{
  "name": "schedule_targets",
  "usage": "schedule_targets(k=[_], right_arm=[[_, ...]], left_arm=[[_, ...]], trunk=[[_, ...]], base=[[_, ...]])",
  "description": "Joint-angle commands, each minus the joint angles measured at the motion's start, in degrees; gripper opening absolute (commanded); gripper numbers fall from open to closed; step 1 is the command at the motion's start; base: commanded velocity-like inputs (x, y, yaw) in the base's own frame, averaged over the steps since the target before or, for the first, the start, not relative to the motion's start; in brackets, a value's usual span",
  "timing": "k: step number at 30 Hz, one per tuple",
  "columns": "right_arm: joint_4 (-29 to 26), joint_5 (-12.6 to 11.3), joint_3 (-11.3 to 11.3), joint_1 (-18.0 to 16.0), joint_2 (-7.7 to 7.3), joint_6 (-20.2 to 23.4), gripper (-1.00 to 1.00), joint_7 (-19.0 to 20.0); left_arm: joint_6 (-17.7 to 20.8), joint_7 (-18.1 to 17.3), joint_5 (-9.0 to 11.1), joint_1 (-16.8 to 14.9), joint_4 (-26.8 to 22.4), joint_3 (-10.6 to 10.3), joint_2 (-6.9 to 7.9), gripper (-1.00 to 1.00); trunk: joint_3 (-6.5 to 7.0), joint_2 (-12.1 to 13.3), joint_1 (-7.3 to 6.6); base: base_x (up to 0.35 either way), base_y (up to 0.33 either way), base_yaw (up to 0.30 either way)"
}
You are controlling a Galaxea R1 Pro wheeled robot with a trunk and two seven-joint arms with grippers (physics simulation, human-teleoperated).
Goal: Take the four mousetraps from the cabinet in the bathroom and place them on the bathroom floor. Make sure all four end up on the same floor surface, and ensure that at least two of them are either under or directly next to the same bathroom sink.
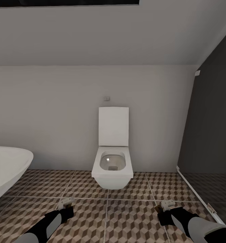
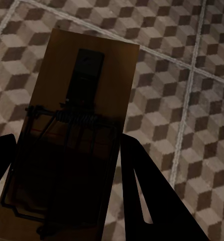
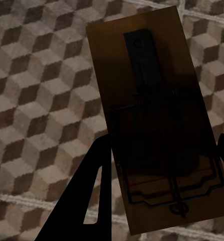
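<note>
1. Straight ahead a white toilet (image 1: 112, 168) stands against the back wall (image 1: 58, 114), lid raised; it blocks the middle of the far floor.
2. At the left a white bathtub (image 1: 8, 168) rim juts over the tiles; passage there is narrowed.
3. At the right a dark glass panel (image 1: 210, 135) with its floor rail closes that side.
4. Between bathtub and toilet, and between toilet and panel, the bathroom floor (image 1: 109, 216) lies bare; likewise the tiles nearest the arms.

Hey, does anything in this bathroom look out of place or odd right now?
Nothing looks spilled or broken. The toilet stands square to the wall, lid up. The only unusual thing: each gripper, left and right, holds a mousetrap above the tiled floor rather than lying on it.
</note>
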Motion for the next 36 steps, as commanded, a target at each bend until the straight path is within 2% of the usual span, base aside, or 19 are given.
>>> schedule_targets(k=[1, 4, 36], right_arm=[[0.1, -0.7, 0.5, -0.1, -0.01, 0.1, -1.0, 0.3], [0.1, -0.7, 0.5, -0.1, -0.01, 0.1, -1.0, 0.3], [0.1, -0.7, 0.5, -0.1, -0.01, 0.1, -1.0, 0.2]], left_arm=[[0.3, 0.3, 0.4, 0.0, -0.2, -0.5, 0.04, -1.0], [0.3, 0.3, 0.4, 0.0, -0.2, -0.5, 0.01, -1.0], [0.2, 0.2, 0.2, 0.0, -0.2, -0.5, 0.06, -1.0]], trunk=[[-0.06, 0.0, -0.01], [-0.06, 0.0, -0.01], [-7.15, -0.5, 0.82]], base=[[0.0, 0.0, 0.0], [0.0, 0.0, 0.0], [0.0, 0.0, 0.0]])
